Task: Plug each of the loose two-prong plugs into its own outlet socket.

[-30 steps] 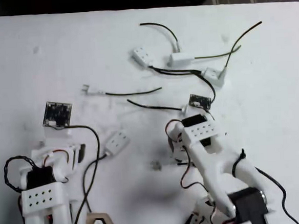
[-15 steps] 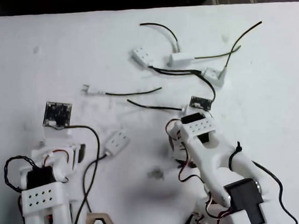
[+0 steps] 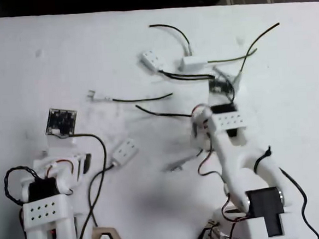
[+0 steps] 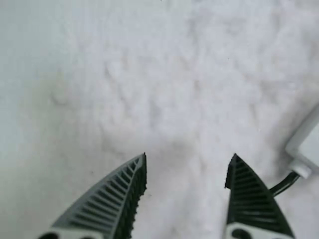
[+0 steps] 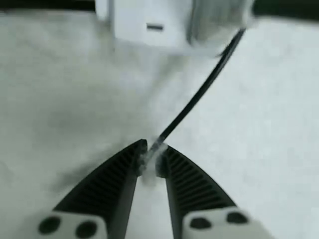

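My right gripper is shut on a small white two-prong plug whose black cord runs off toward a white outlet socket just ahead. From above, that gripper sits at the far right among the cords, close to a socket. My left gripper stands open over bare table, with another socket beside one finger. In the high view this socket lies just right of the left arm. A loose plug with its cord lies mid-table.
A third socket lies at the back centre. Several black cords cross the far half of the white table. A loose cord ends beside the right arm. A small black circuit board sits above the left arm.
The right arm has swung away from me and to the right, from beside the middle cord's end to the plug and sockets at the far right. The left arm has not moved.
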Robot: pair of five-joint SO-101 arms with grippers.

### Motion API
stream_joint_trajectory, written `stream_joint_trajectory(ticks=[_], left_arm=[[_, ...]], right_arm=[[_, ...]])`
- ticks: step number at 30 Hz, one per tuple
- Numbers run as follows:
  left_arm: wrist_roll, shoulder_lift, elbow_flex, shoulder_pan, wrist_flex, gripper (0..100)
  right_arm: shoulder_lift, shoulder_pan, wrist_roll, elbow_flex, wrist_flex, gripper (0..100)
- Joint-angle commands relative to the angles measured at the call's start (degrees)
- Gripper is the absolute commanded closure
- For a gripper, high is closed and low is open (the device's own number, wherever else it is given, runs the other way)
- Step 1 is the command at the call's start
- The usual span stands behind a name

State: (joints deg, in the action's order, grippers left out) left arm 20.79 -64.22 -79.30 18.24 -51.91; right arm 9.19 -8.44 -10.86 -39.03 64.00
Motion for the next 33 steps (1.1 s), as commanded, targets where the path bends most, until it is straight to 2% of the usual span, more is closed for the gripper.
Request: stream_joint_trajectory(ticks=[1, 6, 13, 15, 21, 28, 33], left_arm=[[-0.35, -1.10, 0.18, 0.40, 1.23, 74], [-0.35, -1.10, 0.18, 0.40, 1.23, 74], [-0.35, -1.10, 0.18, 0.40, 1.23, 74], [-0.35, -1.10, 0.18, 0.40, 1.23, 74], [-0.35, -1.10, 0.18, 0.40, 1.23, 74], [-0.35, -1.10, 0.18, 0.40, 1.23, 74], [-0.26, -1.10, 0.18, 0.40, 1.23, 74]], right_arm=[[0.31, 1.98, 11.25, 5.98, -0.66, 98.1], [0.31, 1.71, 21.63, 9.23, -0.66, 98.1], [-0.31, 2.24, 40.79, 11.08, -6.02, 98.1], [-0.40, 2.15, 41.41, 11.08, -5.58, 96.1], [0.22, 1.63, 39.74, 11.52, -0.04, 77.2], [-0.22, 1.98, 40.00, 14.59, 12.18, 76.5], [-2.86, 2.15, 40.09, 13.10, 10.95, 76.5]])
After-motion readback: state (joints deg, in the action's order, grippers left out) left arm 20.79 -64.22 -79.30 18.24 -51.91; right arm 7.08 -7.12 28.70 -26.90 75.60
